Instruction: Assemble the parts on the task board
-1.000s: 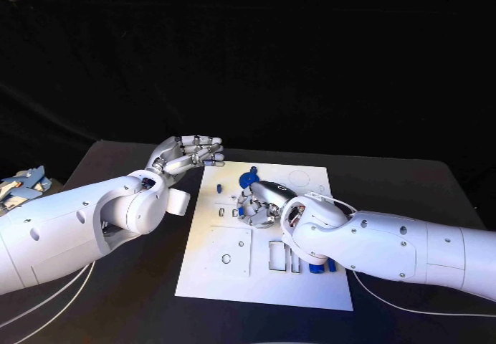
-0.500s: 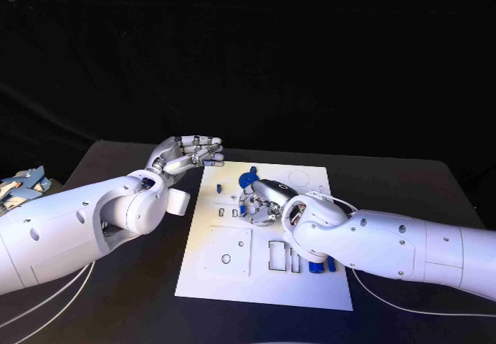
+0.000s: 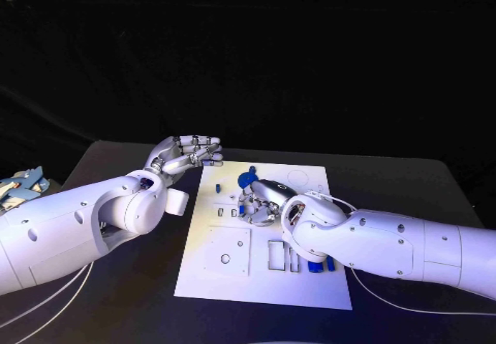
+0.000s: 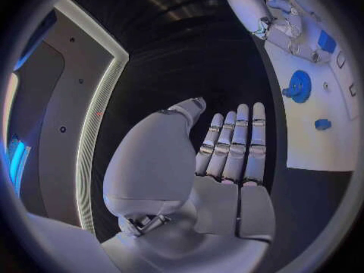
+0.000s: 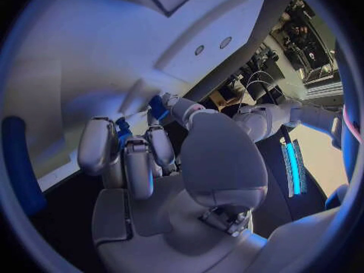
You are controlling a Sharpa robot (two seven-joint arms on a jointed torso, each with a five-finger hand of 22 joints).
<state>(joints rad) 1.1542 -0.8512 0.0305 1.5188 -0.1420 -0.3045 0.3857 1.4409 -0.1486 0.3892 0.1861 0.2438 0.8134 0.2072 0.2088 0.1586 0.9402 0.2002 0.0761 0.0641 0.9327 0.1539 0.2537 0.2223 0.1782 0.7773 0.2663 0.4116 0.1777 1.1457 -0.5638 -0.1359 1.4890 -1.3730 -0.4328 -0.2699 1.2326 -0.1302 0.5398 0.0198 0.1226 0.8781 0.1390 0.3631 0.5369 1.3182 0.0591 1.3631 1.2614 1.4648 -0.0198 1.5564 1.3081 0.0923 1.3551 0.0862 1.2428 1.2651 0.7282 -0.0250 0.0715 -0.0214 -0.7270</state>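
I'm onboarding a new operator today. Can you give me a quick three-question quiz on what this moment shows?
1. True or false: the left hand rests on the task board.
2. Which hand holds a small blue part in its fingers? A) left B) right C) neither
3. Fill in: the round blue part sits near the board's ____ edge, far or near, seen from the robot.

Key: 1 false, it hovers open beside the board's far left corner. 2 B. 3 far.

No legible text (or labels)
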